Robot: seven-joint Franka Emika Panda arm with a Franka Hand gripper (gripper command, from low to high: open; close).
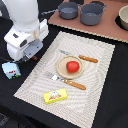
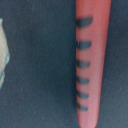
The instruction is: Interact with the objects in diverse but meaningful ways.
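Covering most of the scene is the dark table, with a pale woven placemat spread across its middle and a brown board at twelve o'clock. The white robot arm fills the ten o'clock corner, leaning down over the table beside the mat's edge; its tool is hidden under the white housing, so I cannot tell whether it is open or closed.

On the board stand two grey pots, one at about twelve o'clock and another just toward one o'clock from it. At the mat's centre lies a tan round plate carrying the red tomato. A wooden-handled knife lies at the plate's one o'clock side, a wooden-handled fork at its six o'clock side. The yellow butter box sits at the mat's seven o'clock edge. The milk carton rests on the table at nine o'clock, below the arm.

The wrist view shows a reddish-brown sausage stick with dark grill marks lying on dark cloth.
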